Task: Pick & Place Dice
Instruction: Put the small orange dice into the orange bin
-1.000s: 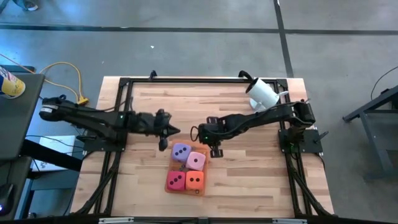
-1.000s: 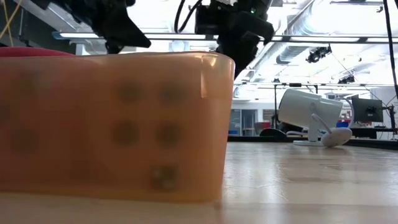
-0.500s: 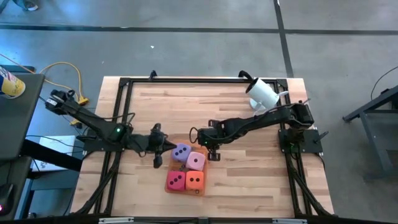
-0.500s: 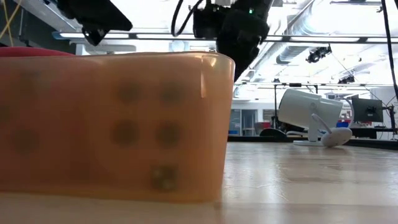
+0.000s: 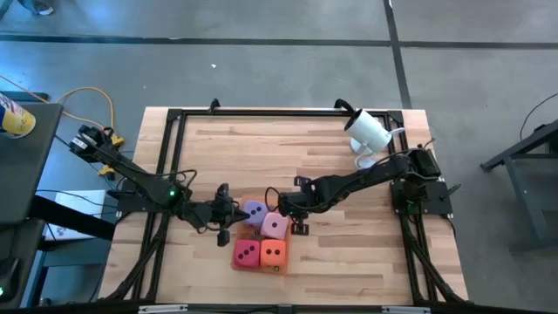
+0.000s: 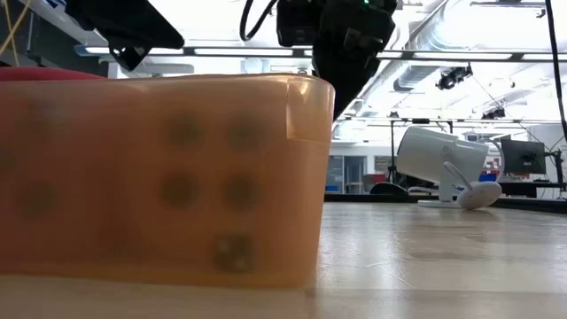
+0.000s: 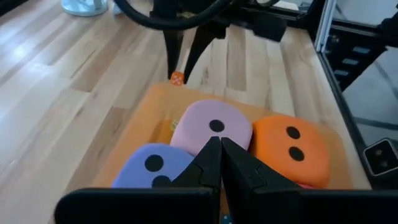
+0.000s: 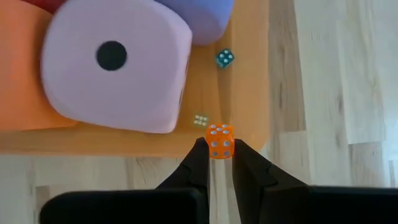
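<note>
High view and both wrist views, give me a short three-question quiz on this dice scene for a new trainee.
1. True or false: the pink die shows a single pip on top.
2. What sits between the jaws of the right gripper? A. the tiny orange die B. the purple die C. nothing
3. Fill in: the jaws of the left gripper are ____ (open or shut).

Key: 1 true; 2 A; 3 shut.
</note>
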Controlling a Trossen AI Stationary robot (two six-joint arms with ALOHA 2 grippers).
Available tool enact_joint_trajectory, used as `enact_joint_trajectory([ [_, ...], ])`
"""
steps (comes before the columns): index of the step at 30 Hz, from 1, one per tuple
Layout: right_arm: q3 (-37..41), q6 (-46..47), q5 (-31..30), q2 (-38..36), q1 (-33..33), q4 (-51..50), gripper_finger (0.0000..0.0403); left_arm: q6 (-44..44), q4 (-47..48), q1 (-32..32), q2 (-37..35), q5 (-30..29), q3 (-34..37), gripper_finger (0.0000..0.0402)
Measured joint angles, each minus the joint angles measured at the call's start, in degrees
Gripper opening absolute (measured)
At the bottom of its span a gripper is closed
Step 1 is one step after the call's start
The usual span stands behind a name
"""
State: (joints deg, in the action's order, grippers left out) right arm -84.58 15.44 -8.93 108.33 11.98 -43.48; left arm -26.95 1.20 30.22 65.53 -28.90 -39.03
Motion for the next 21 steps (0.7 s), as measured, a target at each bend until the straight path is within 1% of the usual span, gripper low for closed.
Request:
enact_joint_trajectory([
  [5, 0.00, 0.52, -0.11, 0.00, 0.04, -0.34, 0.0026, -1.46, -0.02, 0.56, 0.01, 0.54, 0.00, 0.0001],
  [12, 0.00, 1.05, 0.03, 0.00, 0.44, 0.17, 0.0026, -1.33, 0.00, 2.64, 0.01, 0.65, 0.00, 0.0001],
  [18, 0.00, 0.91, 1.52, 0.00, 0.82, 3.11, 0.0026, -0.80, 0.02, 2.47, 0.01, 0.63, 0.00, 0.0001],
  [21, -0.07, 0.02, 1.46, 1.81, 0.19, 3.60, 0.0026, -0.32, -0.01, 2.25, 0.01, 0.51, 0.00, 0.0001],
])
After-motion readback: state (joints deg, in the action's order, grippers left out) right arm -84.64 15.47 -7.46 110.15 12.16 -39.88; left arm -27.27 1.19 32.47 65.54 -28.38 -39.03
